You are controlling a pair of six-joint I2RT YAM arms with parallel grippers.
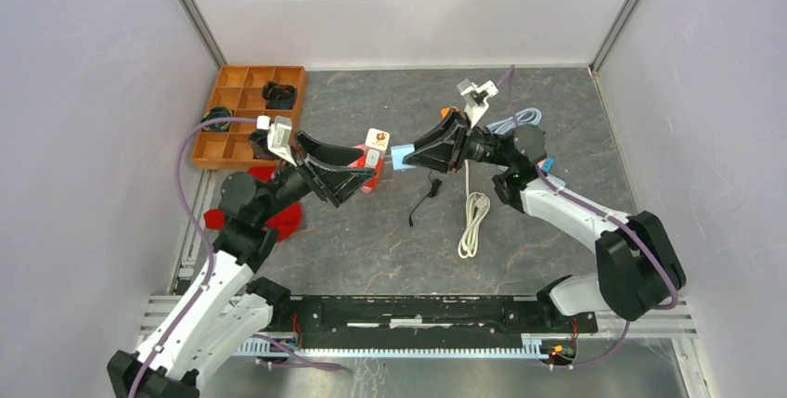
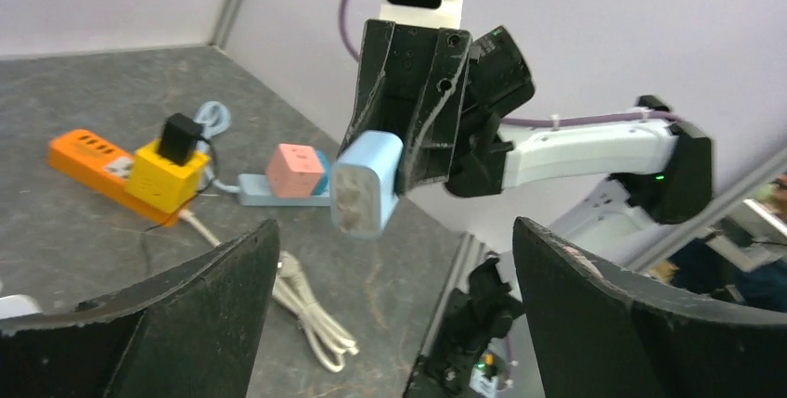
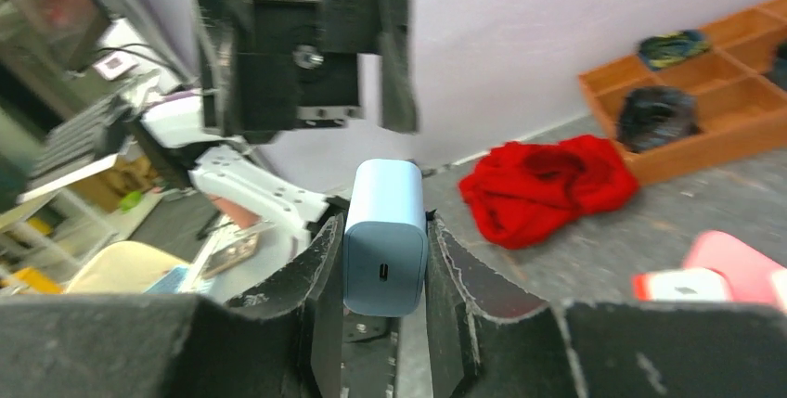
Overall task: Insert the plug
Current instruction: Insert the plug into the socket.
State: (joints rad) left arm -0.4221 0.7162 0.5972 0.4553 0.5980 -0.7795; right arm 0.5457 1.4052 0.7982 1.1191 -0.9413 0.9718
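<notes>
1. The grey stone-patterned table [image 1: 371, 250] is lying below both arms, with pale walls closing it in.
2. The right gripper [image 3: 382, 263] is pinching the light-blue charger plug [image 3: 384, 222] between its fingertips, clear of the table.
3. The plug is looking light, rigid and smooth, so holding its flat broad sides is probably limiting slip.
4. Its long axis is running along the fingers, with the USB port facing the wrist and the far end pointing outward.
5. Beyond it, the left gripper [image 1: 362, 168] is gaping wide and holding nothing.

Grey stone-look table [image 1: 371, 240] — wood tray [image 1: 238, 77] far-L corner, red cloth [image 1: 283, 220] L, 1 white cable [image 1: 473, 224] + black lead [image 1: 425, 199] ctr, orange pwr strip [image 2: 88, 152] far.
</notes>
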